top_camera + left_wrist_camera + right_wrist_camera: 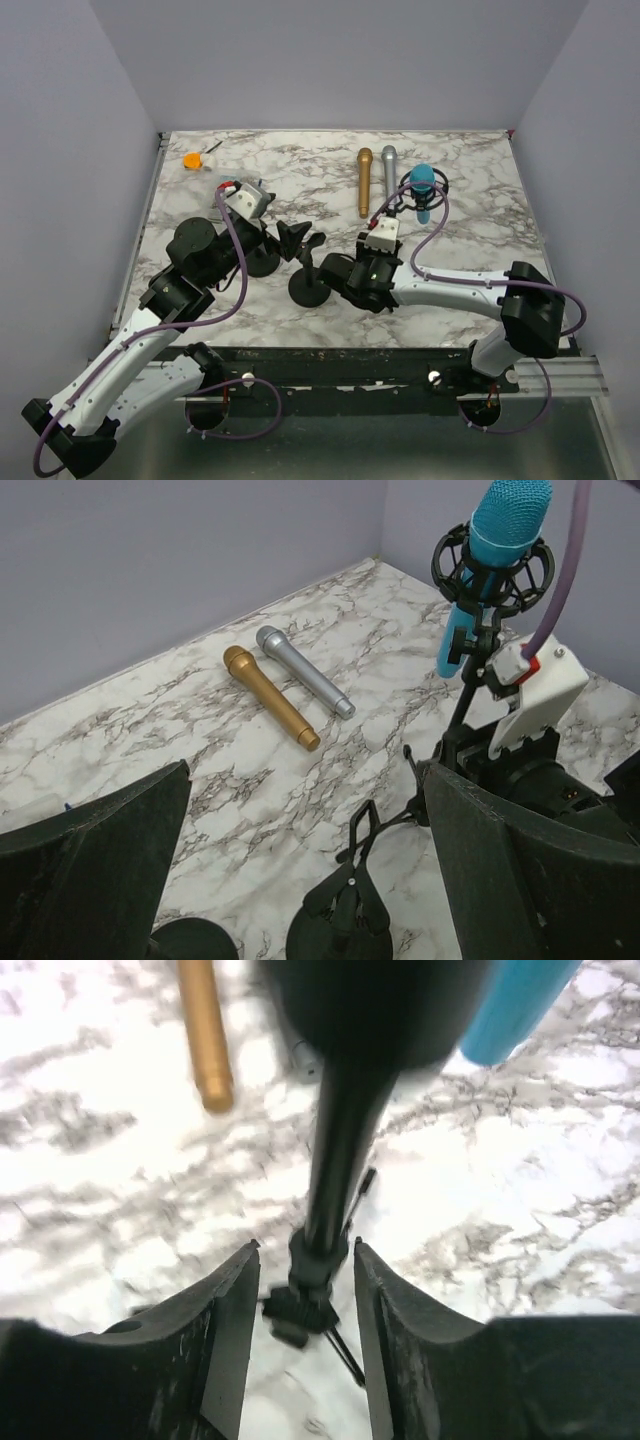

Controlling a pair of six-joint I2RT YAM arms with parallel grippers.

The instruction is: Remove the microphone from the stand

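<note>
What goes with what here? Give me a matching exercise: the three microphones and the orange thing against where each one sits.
Things:
1. blue microphone
2. gold microphone
3. silver microphone
4. orange thing

Places:
A. far-left corner of the table
B. lying flat, between the gold one and the stand
C. held in the stand's ring
D. lying flat, leftmost of the three seen from above

Pairs: 1-C, 2-D, 3-B, 4-A
</note>
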